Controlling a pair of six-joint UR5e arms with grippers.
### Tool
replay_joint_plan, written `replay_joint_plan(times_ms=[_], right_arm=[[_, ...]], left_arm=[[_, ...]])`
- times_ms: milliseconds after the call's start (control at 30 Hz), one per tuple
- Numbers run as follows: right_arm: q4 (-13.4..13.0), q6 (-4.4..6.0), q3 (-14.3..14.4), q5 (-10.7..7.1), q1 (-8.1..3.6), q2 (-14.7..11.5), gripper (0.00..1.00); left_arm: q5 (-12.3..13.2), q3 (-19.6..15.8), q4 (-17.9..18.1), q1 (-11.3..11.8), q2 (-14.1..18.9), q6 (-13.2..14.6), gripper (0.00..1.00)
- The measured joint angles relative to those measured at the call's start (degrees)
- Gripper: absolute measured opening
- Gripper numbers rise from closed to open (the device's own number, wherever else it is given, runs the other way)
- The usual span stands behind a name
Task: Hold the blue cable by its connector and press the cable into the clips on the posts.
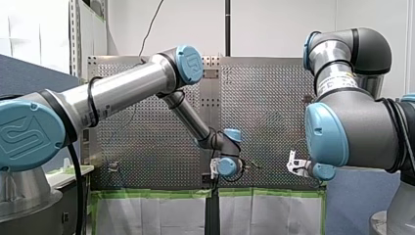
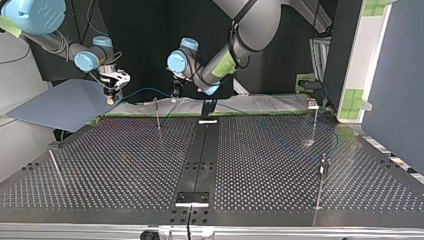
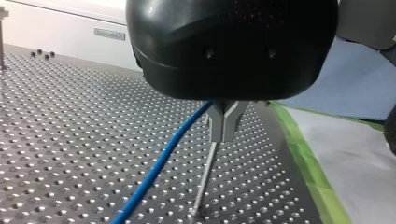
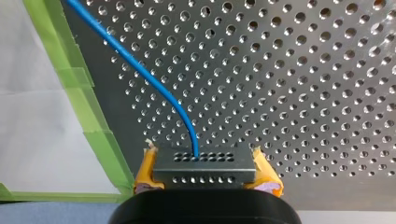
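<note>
A blue cable (image 4: pixel 140 70) ends in a dark grey connector (image 4: pixel 204 169), a flat block with two rows of small holes. The connector is clamped between the yellow pads (image 4: pixel 145 172) of my right gripper (image 4: pixel 206 174). One pad presses on each short end, and the fingers are parted only as wide as the block. The cable leaves the middle of the connector ahead of the fingers and bends to one side. It then runs off over the perforated table (image 4: pixel 303 93), alongside a strip of green tape (image 4: pixel 77 84) that borders a white sheet (image 4: pixel 32 130).

In the left wrist view the cable climbs off the table to my left gripper (image 3: pixel 225 126). Its metal fingers (image 3: pixel 219 128) are closed together into one narrow stem and splay apart only where they meet the black body. The cable comes out at that fork, so the fingers appear to have hold of it, though the exact spot of contact is hidden. Just under the fingertips a thin metal post (image 3: pixel 203 179) slants down to the table.

In the top view the cable shows as a thin line in the air between the two grippers, near the table's far edge. The post stands between the grippers, close to the line. Two more posts (image 2: pixel 315 122) stand well apart from both grippers, on the table's other half.
</note>
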Motion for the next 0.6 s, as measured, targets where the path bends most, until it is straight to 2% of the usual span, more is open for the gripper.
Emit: replay_joint_plan(times_ms=[200,400,600], right_arm=[[0.2,0.36,-1.0,-0.01,0.29,0.0,0.01],[0.2,0.77,-1.8,0.11,0.35,0.0,0.01],[0.2,0.80,-2.1,0.24,0.42,0.0,0.01]], left_arm=[[0.2,2.4,-1.7,0.3,-1.9,-0.1,0.00],[0.2,4.7,-3.6,1.0,-2.2,0.6,0.00],[-0.1,5.4,-3.9,1.4,-2.5,1.0,0.00]])
